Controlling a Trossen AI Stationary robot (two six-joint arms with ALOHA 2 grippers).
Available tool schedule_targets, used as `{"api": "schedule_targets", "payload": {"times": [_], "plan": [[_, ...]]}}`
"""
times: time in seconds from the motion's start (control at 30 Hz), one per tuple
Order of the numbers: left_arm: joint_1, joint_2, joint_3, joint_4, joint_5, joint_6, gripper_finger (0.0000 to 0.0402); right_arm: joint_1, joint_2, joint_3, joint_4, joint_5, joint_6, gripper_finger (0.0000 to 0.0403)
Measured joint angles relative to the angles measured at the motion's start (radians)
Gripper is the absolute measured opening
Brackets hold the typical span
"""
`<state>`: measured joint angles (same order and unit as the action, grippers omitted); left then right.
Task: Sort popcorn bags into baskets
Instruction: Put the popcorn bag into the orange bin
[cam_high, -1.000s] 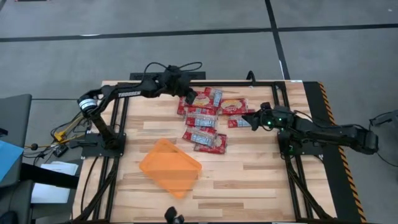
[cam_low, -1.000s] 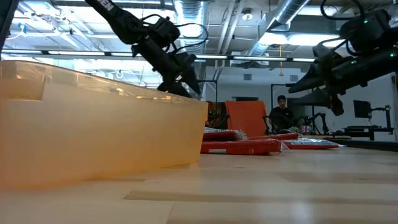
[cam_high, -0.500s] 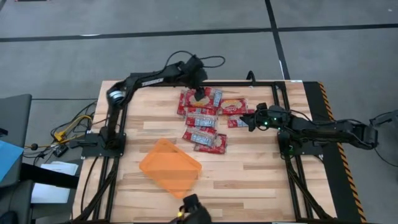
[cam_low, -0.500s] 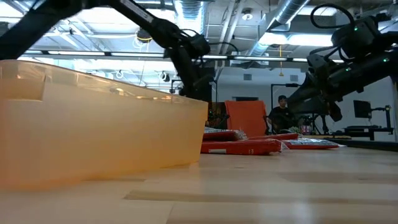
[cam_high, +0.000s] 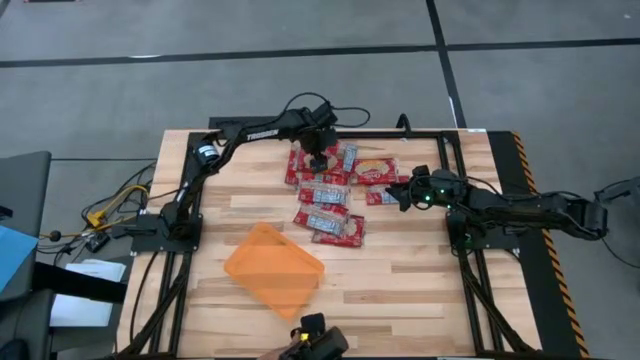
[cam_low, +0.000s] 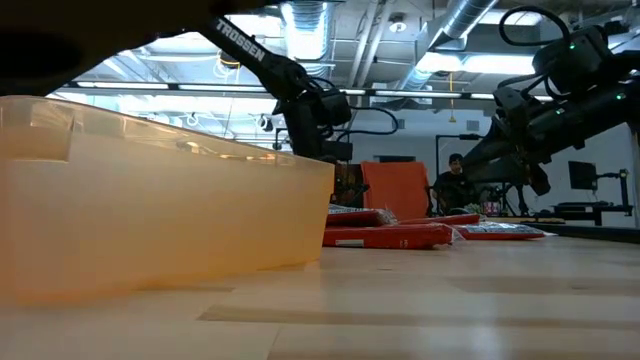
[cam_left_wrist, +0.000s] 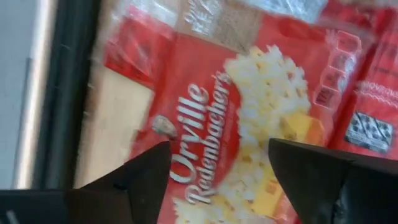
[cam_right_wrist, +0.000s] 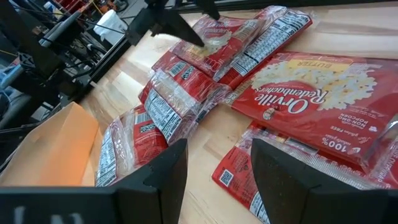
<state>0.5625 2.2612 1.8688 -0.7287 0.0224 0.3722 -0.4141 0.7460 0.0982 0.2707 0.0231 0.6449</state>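
Grey floor (cam_high: 300, 60) — exposed ceiling ducts (cam_low: 470, 20)

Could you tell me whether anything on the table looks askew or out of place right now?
The orange basket sits turned at an angle to the table's edges, and the popcorn bags lie in a loose overlapping heap. Nothing looks spilled or torn.

Red popcorn bags (cam_high: 335, 190) lie flat, overlapping in a heap, well apart from the empty orange basket (cam_high: 273, 268).

A robotics lab — exposed ceiling ducts (cam_low: 470, 20), other rigs (cam_low: 590, 205) behind.
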Motion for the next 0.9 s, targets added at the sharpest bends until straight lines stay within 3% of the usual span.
{"api": "schedule_targets", "payload": {"times": [0.2,0.43,0.67,0.9], "plan": [[0.000,-0.001,-0.044,0.018,-0.012,0.009,0.0177,0.000,0.000,0.000,0.000,0.000,-0.002,0.0196],[0.000,-0.005,-0.078,0.006,-0.023,-0.024,0.0021,0.000,0.000,0.000,0.000,0.000,0.001,0.0192],[-0.008,-0.018,-0.080,-0.024,-0.038,-0.107,0.0001,0.000,0.000,0.000,0.002,0.000,0.000,0.0172],[-0.041,-0.106,-0.084,-0.077,-0.039,-0.187,0.0000,0.000,0.000,0.000,0.026,0.000,-0.002,0.0158]]}}
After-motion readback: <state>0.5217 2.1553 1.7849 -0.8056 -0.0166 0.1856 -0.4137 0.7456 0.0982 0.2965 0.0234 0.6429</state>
